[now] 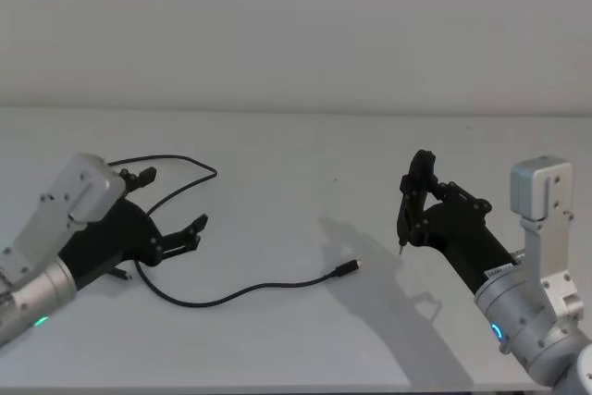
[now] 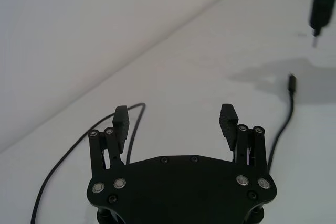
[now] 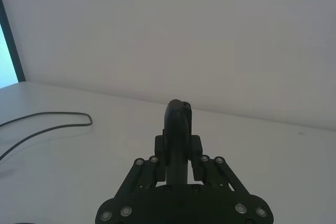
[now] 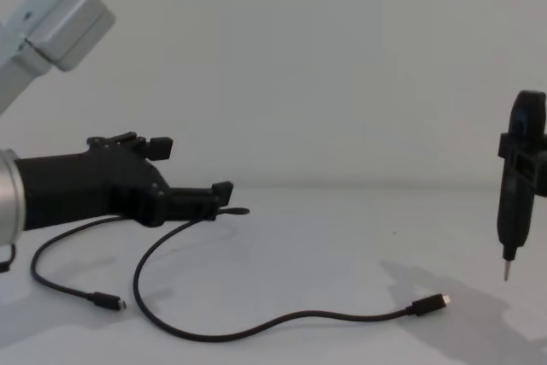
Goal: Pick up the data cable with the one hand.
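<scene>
The data cable (image 1: pixel 242 292) is a thin black cord lying in loose curves on the white table, with one silver-tipped plug (image 1: pixel 348 269) near the middle. My left gripper (image 1: pixel 171 202) hovers open over the cable's looped left part with nothing between its fingers. In the left wrist view the left gripper (image 2: pixel 175 121) stands wide, and the cable (image 2: pixel 135 127) runs beside one finger (image 2: pixel 121 121). From the chest view, the left gripper (image 4: pixel 191 168) is above the cable (image 4: pixel 256 331), whose two plugs (image 4: pixel 429 303) (image 4: pixel 111 301) rest on the table. My right gripper (image 1: pixel 427 203) is shut on a black pen-like tool (image 1: pixel 408 201).
The pen-like tool (image 4: pixel 516 203) hangs tip down above the table at the right, clear of the cable's plug. The same tool (image 3: pixel 178 129) sits between the right gripper's fingers in the right wrist view. The white table (image 1: pixel 296 154) ends at a plain wall behind.
</scene>
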Robot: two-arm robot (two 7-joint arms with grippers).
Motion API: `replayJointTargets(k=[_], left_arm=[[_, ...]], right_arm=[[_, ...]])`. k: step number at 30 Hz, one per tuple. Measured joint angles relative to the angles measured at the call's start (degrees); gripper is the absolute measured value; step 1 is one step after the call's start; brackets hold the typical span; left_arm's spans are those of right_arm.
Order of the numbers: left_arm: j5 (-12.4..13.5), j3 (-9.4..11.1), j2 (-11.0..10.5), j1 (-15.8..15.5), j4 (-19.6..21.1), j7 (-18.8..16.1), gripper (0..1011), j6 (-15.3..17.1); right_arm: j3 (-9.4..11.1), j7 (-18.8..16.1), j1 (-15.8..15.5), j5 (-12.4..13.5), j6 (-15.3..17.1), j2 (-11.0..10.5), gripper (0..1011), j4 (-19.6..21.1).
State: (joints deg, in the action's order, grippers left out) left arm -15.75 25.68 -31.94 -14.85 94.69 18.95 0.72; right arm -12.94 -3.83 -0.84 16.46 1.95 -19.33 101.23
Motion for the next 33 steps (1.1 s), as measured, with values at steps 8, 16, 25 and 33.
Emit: replayJointTargets(k=[8, 16, 25, 33], left_arm=[[-1.66, 0.59, -3.91, -2.98, -1.85, 9.87, 1004, 0.1], [-3.12, 2.42, -6.05, -6.92, -4.44, 18.79, 1004, 0.93], [-3.81, 5.36, -6.37, -11.37, -6.81, 26.49, 1004, 3.03], [-4.47, 7.51, -5.4, -14.23, -8.0, 29.45, 1004, 7.23]], right_arm=[[0.0, 0.0, 0.0, 0.0, 0.0, 0.0, 275, 0.0], [0.0, 0.0, 0.0, 0.0, 0.0, 0.0, 274, 0.0], [0.0, 0.0, 0.0, 0.0, 0.0, 0.0, 274, 0.0], [0.0, 0.0, 0.0, 0.0, 0.0, 0.0, 274, 0.0]])
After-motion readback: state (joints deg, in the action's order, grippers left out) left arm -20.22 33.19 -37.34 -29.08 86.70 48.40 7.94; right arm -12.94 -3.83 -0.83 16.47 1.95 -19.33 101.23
